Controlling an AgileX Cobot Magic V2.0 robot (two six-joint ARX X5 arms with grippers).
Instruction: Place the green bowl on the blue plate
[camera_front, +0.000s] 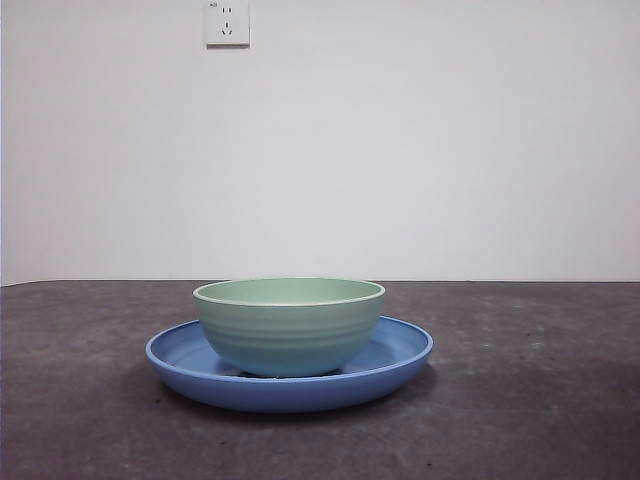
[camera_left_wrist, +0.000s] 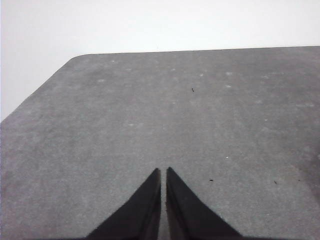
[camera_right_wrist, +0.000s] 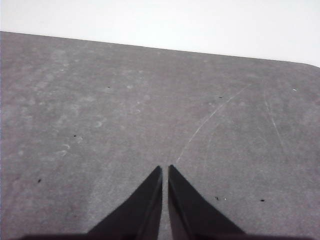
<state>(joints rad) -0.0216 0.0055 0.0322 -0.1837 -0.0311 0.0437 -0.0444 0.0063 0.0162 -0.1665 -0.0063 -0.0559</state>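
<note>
The green bowl (camera_front: 289, 325) stands upright inside the blue plate (camera_front: 400, 355), a little left of the plate's centre, in the front view. Neither arm shows in that view. My left gripper (camera_left_wrist: 163, 171) is shut with nothing between its jaws, over bare grey tabletop. The right gripper (camera_right_wrist: 165, 168) is likewise shut and holds nothing, also above bare table. Neither wrist view shows the bowl or the plate.
The dark grey table (camera_front: 540, 400) runs back to a white wall with a power socket (camera_front: 227, 22) high up. In the left wrist view a rounded table corner (camera_left_wrist: 75, 58) shows; the right wrist view shows the table's far edge (camera_right_wrist: 310, 65).
</note>
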